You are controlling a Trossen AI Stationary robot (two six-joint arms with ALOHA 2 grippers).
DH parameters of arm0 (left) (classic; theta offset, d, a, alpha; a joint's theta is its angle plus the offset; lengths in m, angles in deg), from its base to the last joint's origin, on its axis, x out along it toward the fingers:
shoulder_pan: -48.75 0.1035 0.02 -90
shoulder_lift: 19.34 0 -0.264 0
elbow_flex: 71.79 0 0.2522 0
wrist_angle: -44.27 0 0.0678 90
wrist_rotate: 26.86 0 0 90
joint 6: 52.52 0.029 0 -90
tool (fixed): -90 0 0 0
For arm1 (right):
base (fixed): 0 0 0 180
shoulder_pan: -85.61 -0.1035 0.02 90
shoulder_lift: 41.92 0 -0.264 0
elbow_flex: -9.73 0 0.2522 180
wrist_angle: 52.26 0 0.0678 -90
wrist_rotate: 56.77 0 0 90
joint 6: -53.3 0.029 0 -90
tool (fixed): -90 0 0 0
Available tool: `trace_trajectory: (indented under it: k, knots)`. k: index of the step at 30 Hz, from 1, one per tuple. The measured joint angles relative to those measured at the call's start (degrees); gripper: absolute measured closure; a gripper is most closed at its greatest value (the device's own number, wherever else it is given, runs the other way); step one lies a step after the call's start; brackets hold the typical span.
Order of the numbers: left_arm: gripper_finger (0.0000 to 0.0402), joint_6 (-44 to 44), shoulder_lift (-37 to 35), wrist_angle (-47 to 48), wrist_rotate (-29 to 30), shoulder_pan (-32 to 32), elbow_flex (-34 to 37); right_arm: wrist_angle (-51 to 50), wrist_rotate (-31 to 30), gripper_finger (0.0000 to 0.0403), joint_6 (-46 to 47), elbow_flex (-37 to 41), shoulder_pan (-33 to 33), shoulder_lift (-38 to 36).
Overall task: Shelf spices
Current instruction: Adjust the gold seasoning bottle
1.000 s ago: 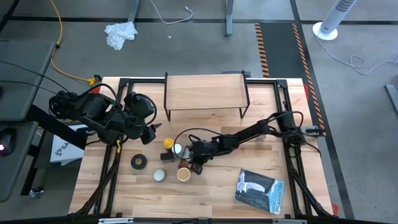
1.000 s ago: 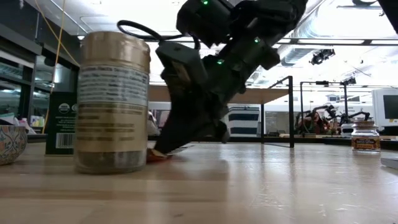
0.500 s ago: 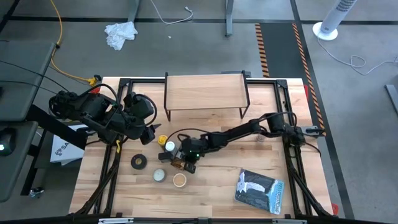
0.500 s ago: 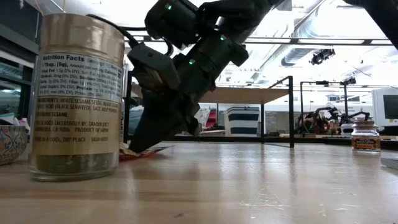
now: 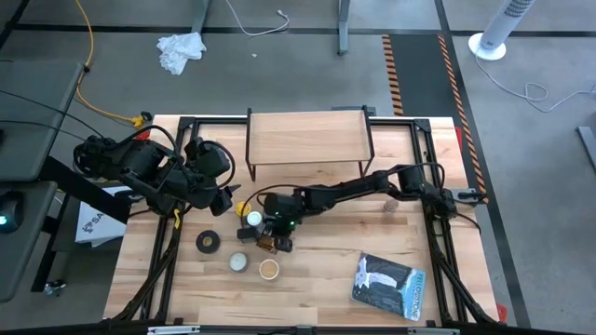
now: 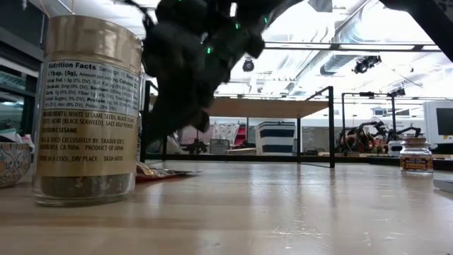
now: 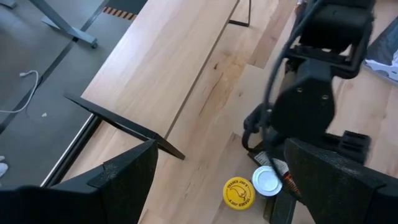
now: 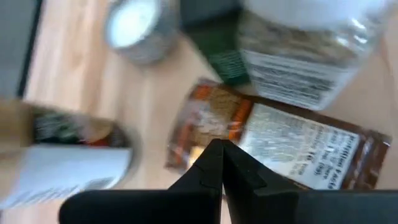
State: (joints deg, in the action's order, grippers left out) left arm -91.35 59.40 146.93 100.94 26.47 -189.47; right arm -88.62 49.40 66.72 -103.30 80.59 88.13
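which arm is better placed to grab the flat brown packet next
Right. Its shut claw hangs directly over the flat brown foil packet among the jars, while the open left claw waits beside the wooden shelf, farther off.

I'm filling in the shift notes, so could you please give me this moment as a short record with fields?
shelf: at the table's far edge, plank top bare
left gripper: open, beside the shelf's left leg, holding nothing
right gripper: shut, empty, over the flat brown packet
yellow-lidded jar: standing next to the white-capped bottle
tan-lidded jar: upright, nearer the front edge
black tape roll: left of the cluster
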Motion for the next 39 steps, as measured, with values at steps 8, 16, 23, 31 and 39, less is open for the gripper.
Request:
trace_trajectory:
  k: [8, 16, 23, 31, 39]
  knots:
    - [0.0058, 0.53, 0.02, 0.20, -0.29, 0.00, 0.00, -21.45, 0.84, 0.0403, -11.90, -4.38, -2.16, -2.02]
    - [0.0058, 3.71, 0.02, 0.00, 0.01, 0.00, 0.00, -21.01, 4.02, 0.0403, -6.25, 2.95, -7.36, -4.16]
    - [0.0058, 8.30, 0.02, -0.40, 0.05, 0.00, 0.00, -11.26, 2.67, 0.0403, 7.12, 4.51, -10.44, -4.29]
    - [0.0058, 13.80, 0.02, -0.45, -1.31, 0.00, 0.02, -1.66, -0.14, 0.0403, 22.10, 4.53, -13.04, -4.36]
    - [0.0058, 8.35, 0.02, -1.33, -4.31, -2.66, 0.02, 2.30, -7.35, 0.0403, 28.42, 4.53, -16.98, -4.36]
